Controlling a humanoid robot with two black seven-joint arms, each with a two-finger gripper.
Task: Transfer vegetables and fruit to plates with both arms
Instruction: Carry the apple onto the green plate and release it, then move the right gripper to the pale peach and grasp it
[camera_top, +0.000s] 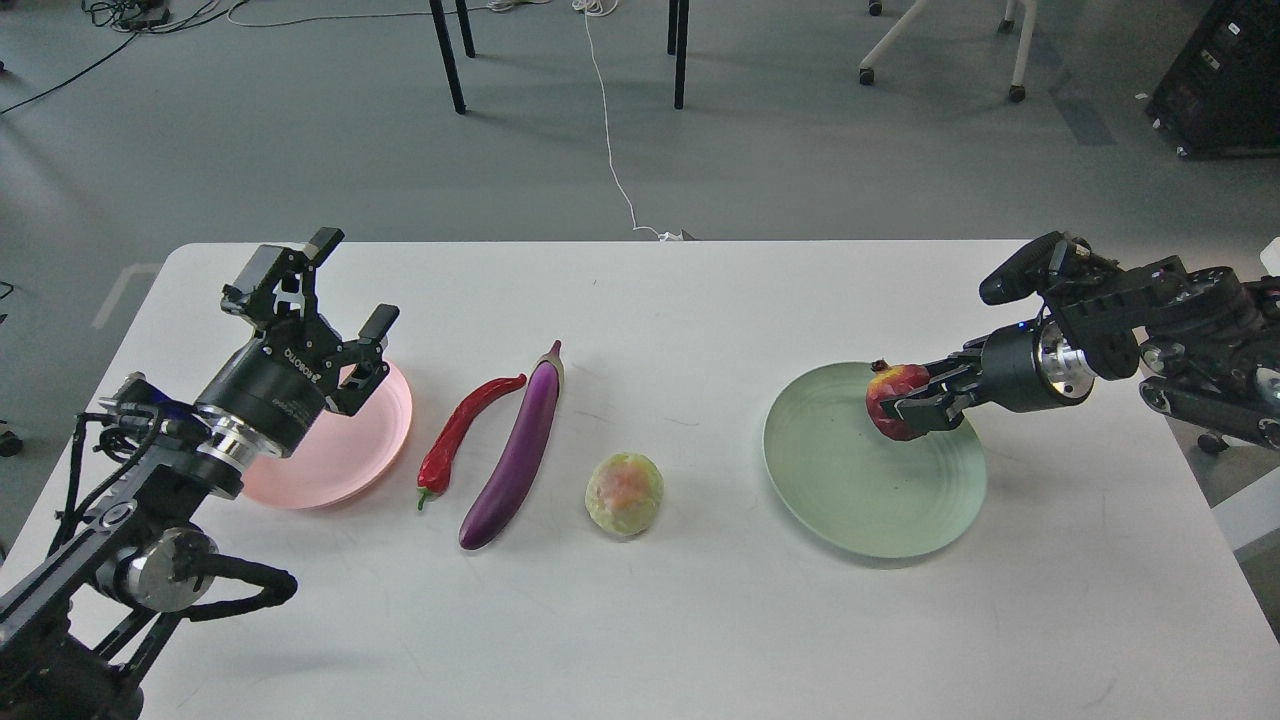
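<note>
My right gripper (905, 402) is shut on the dark red pomegranate (890, 400) and holds it over the back part of the pale green plate (850, 490). My left gripper (345, 290) is open and empty, above the far edge of the pink plate (350, 450). The red chili pepper (462, 428), the purple eggplant (520, 448) and the round yellow-green fruit (624, 494) lie on the white table (640, 620) between the two plates.
The table's far edge has grey floor beyond it, with black table legs (450, 55), a white cable (610, 130) and a chair base (940, 50). A dark case (1225, 80) stands at the far right.
</note>
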